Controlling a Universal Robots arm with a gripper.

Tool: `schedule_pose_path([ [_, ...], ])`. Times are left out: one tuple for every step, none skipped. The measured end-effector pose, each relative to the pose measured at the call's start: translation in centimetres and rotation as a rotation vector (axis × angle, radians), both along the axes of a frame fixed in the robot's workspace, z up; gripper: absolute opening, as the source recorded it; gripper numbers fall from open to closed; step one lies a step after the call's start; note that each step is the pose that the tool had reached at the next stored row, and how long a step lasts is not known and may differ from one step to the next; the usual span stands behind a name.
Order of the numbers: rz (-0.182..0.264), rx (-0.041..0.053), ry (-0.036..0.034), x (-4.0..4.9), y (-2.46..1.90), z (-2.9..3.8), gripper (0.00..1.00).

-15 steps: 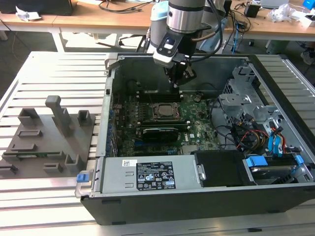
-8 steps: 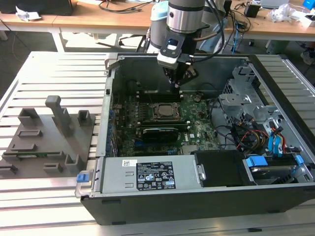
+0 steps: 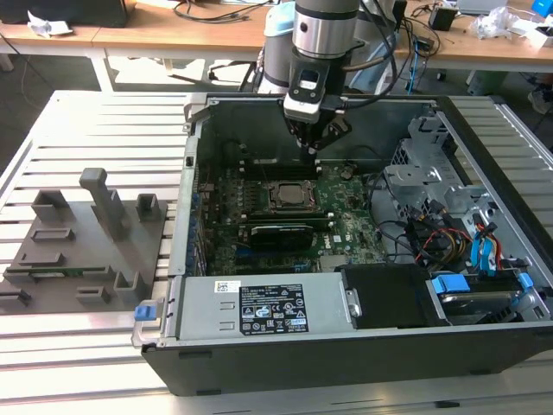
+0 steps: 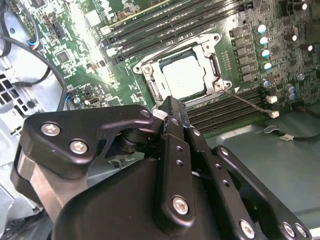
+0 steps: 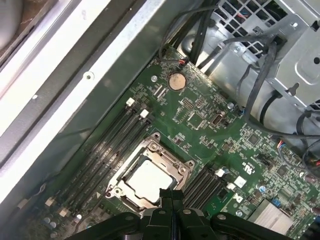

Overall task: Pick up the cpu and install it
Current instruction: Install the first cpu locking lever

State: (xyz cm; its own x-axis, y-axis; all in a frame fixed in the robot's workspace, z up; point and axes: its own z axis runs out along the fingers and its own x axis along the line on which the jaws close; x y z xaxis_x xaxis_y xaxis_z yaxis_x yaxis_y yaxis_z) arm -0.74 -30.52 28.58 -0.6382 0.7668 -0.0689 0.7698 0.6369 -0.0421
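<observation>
The gripper [image 3: 316, 147] is recorded as clenched, its fingers [image 5: 165, 198] pressed tip to tip with nothing held between them. It hangs inside the open computer case [image 3: 346, 350], above the motherboard [image 3: 346, 220] and close to the case's far wall, touching nothing. The cpu [image 3: 288, 195] is seated flat in the socket frame [image 5: 183, 168], its pale metal top exposed, and it lies apart from the fingertips.

Edges and clearance: the socket is flanked on two sides by memory slots [image 5: 107, 145]. Open board is left around the coin cell [image 5: 176, 81]. A drive cage [image 3: 423, 164] and loose cables [image 3: 432, 238] crowd the case on the exterior view's right.

By view: the thin socket lever wire [image 4: 250, 102], lying over the slots, is given by the second wrist view. The case's inner wall beside the slots is given by the first wrist view. In the exterior view a grey fixture tray [image 3: 86, 242] with upright pegs is shown on the slatted table [image 3: 52, 363], well apart from the case on that view's left
</observation>
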Motion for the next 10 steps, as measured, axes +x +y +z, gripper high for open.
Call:
schedule_pose_path([
  [0.020, 0.0001, 0.0000, 0.00, 0.00, 0.00, 0.11],
  [0.032, 0.0001, 0.0000, 0.00, 0.00, 0.00, 0.11],
  [0.043, 0.0001, 0.0000, 0.00, 0.00, 0.00, 0.11],
  [0.061, 0.0000, 0.0000, 0.00, 0.00, 0.00, 0.11],
  [0.082, 0.0000, 0.0000, 0.00, 0.00, 0.00, 0.11],
  [0.099, 0.0000, 0.0000, 0.00, 0.00, 0.00, 0.11],
  [0.114, 0.0001, 0.0000, 0.00, 0.00, 0.00, 0.11],
  [0.125, 0.0000, 0.0000, 0.00, 0.00, 0.00, 0.11],
  [0.140, 0.0000, 0.0000, 0.00, 0.00, 0.00, 0.11],
  [0.168, 0.0000, 0.0000, 0.00, 0.00, 0.00, 0.11],
])
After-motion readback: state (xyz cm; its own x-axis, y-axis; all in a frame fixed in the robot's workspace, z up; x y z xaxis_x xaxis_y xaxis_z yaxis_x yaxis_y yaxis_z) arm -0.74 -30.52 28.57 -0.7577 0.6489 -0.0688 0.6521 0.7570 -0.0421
